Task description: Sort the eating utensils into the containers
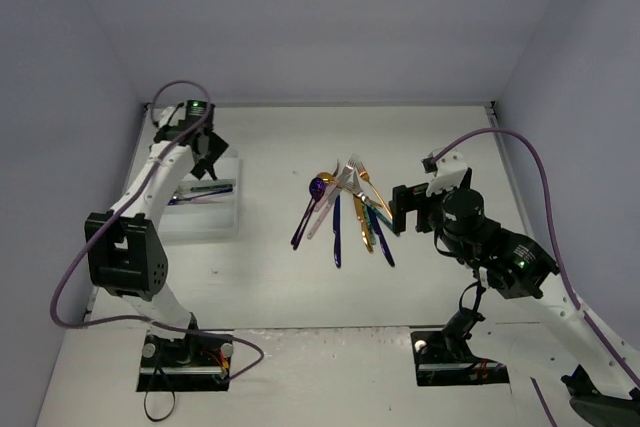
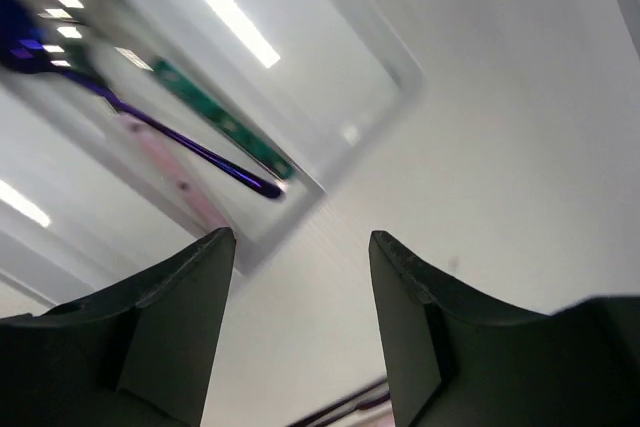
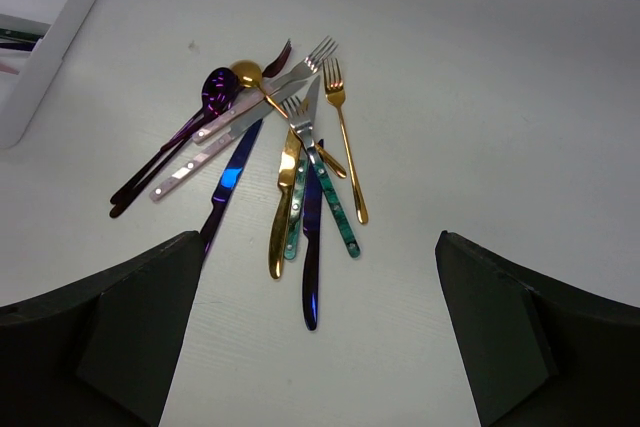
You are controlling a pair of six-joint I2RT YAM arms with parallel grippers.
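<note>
White plastic forms the tray (image 1: 205, 219) at the left side of the table (image 1: 300, 287), below the left gripper (image 2: 300, 277), whose fingers (image 2: 180, 297) stand apart with nothing between them. In the tray lie a purple utensil (image 2: 190, 147), a teal-handled utensil (image 2: 225, 122) and a pink utensil (image 2: 175, 182) (the view is blurred, so I cannot tell which compartments). The other cutlery (image 3: 290, 157) lies in a fanned, overlapping pile at mid-table, among it a gold fork (image 3: 345, 147), a gold spoon (image 3: 247, 74), a purple spoon (image 3: 215, 92) and a blue knife (image 3: 230, 182). The right gripper (image 3: 318, 247) hovers near the pile's right side, spread wide and empty.
</note>
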